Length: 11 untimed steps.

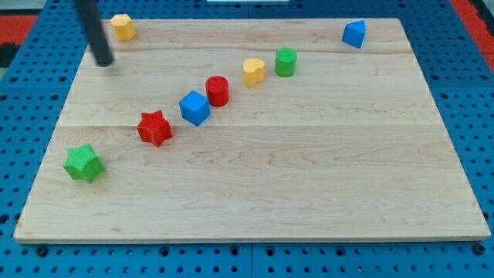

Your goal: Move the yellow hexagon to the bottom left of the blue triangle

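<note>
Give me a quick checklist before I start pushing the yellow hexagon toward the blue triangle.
1. My tip in view: ok, near the board's top left corner.
2. Tip next to the yellow hexagon: ok, it sits below and to the view's left of it, apart.
3. Tip on the correct pushing side: ok, the blue triangle lies far to the view's right.
4. Path along the top edge free: ok; the yellow heart and green cylinder sit lower.
5. Spot at the triangle's bottom left free: ok.

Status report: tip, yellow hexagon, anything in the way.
My tip at view's left, below-left of yellow hexagon, apart. Blue triangle far right. No block between them along the top edge.
</note>
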Tool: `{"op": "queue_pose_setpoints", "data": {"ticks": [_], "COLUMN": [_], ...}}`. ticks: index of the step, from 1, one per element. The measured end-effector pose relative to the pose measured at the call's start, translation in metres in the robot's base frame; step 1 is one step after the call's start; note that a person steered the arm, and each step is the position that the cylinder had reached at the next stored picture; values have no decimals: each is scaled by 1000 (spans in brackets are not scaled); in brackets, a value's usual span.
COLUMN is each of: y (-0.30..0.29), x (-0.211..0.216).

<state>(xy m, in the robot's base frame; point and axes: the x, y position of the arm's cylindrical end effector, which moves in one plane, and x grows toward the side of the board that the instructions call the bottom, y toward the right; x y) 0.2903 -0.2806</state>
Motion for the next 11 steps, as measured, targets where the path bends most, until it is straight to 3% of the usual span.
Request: {"op": "queue_pose_setpoints", "data": {"ticks": [1, 2, 3, 4, 5, 6, 7, 11], "y": [-24, 41, 70, 75, 167, 299, 374, 420], "x": [-53, -79, -99, -99, -94, -69, -61, -74]}}
